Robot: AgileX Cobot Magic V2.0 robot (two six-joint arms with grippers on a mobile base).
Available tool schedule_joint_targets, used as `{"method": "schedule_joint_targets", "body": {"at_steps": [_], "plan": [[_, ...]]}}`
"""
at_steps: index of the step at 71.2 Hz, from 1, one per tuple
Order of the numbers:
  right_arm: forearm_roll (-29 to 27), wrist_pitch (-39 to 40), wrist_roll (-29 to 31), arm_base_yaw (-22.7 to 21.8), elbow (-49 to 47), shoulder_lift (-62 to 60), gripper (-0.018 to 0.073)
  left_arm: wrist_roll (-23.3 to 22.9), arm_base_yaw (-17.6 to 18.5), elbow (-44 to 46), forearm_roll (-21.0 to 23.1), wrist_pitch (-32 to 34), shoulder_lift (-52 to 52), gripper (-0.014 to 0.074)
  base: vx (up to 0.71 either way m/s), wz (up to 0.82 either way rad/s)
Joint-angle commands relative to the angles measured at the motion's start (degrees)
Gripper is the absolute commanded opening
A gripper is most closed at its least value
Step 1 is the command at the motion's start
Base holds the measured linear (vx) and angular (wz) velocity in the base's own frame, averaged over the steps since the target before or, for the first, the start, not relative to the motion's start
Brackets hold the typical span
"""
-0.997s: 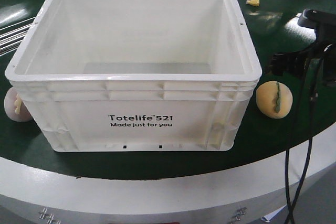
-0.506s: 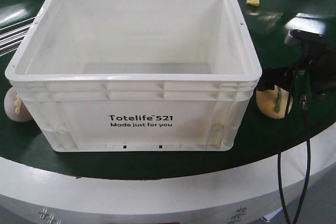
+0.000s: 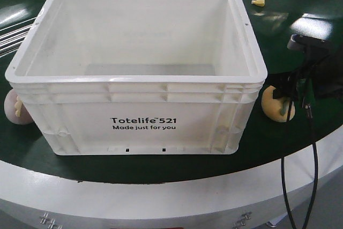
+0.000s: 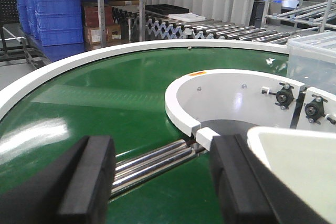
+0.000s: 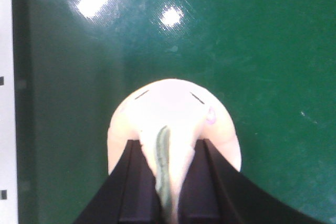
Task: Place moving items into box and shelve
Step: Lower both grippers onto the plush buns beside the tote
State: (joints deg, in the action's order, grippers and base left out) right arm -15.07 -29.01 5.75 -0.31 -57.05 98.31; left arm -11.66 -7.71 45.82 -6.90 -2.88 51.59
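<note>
1. My right gripper (image 5: 168,148) is pinched shut on the yellow ball (image 5: 173,108), which sits right at its fingertips. The green stripe (image 5: 164,182) runs in line with the fingers, caught between them.
2. The box (image 3: 139,76) stands just left of that gripper with its rim higher than the ball, so I judge the lift must clear the rim first.
3. My left gripper (image 4: 163,182) hangs open and empty. The pink ball (image 3: 15,108) lies past the box's left side, nearer that arm.
4. The belt (image 3: 161,167) is glossy green, with room to move right of the gripper.
</note>
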Motion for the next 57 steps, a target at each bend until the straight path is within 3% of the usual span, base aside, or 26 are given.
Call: {"method": "schedule_joint_targets", "body": {"at_steps": [1,17,57], "plan": [[-0.2,0.9,0.6,0.0,-1.4,-1.9,-0.0015,-0.6,-0.1,4.8,0.2,3.7,2.6,0.0517,0.0,0.0],[-0.2,0.6,0.6,0.0,-1.4,-1.9,-0.0015,-0.6,-0.1,10.3,0.2,-1.9,11.9,0.0517,0.0,0.0],[-0.2,0.0,3.0,0.0,-1.4,-1.9,-0.0015,-1.2,-0.1,10.4,1.8,-16.5,26.6,0.0517,0.0,0.0]]}}
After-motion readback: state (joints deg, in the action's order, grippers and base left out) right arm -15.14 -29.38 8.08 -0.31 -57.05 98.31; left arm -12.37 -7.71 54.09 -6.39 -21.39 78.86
